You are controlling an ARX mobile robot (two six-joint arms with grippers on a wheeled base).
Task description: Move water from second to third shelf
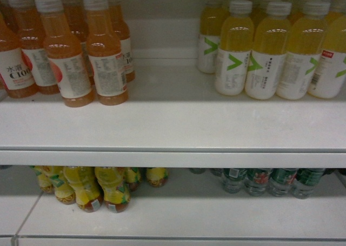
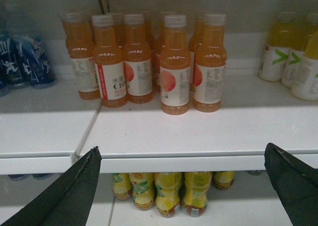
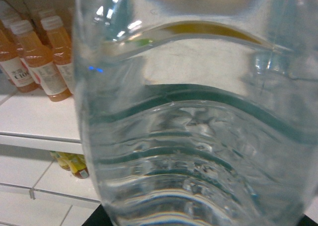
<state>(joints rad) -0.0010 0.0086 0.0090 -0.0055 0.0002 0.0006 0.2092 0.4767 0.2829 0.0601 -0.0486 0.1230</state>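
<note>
Water bottle (image 3: 198, 136) fills my right wrist view, clear ribbed wall very close to the lens; it appears to be in my right pincer, though only dark bits of the fingers show at the bottom edge, so I cannot tell the grip. Judged: full, fairly heavy, thin wall gives under squeeze, ribs aid friction; hold mid-body. Left pincer (image 2: 184, 186) spread wide, empty, level before the orange bottles (image 2: 174, 67) on the shelf (image 2: 198, 131)
</note>
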